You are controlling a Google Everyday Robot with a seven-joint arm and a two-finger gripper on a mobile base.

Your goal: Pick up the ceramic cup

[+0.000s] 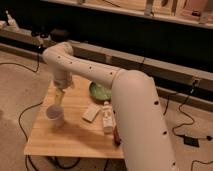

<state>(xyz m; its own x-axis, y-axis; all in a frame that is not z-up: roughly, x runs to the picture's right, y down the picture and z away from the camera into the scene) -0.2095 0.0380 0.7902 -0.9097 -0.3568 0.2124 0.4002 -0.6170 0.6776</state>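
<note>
Hovering left of the green bowl [100, 91], the tool [60, 98] points downward; open or closed cannot be told. The ceramic cup [55, 115] stands on the worktop [75, 137], apparently left-front of that bowl.

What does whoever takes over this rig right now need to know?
The claw hangs just above the ceramic cup, over its far rim. I cannot tell whether they touch.
The ceramic cup stands upright on the wooden table, near the left edge in the camera view, apart from the green bowl and the bottle.
Done: claw lined up over the cup.
Left: lower, grip and lift. The cup is not yet off the table.
</note>
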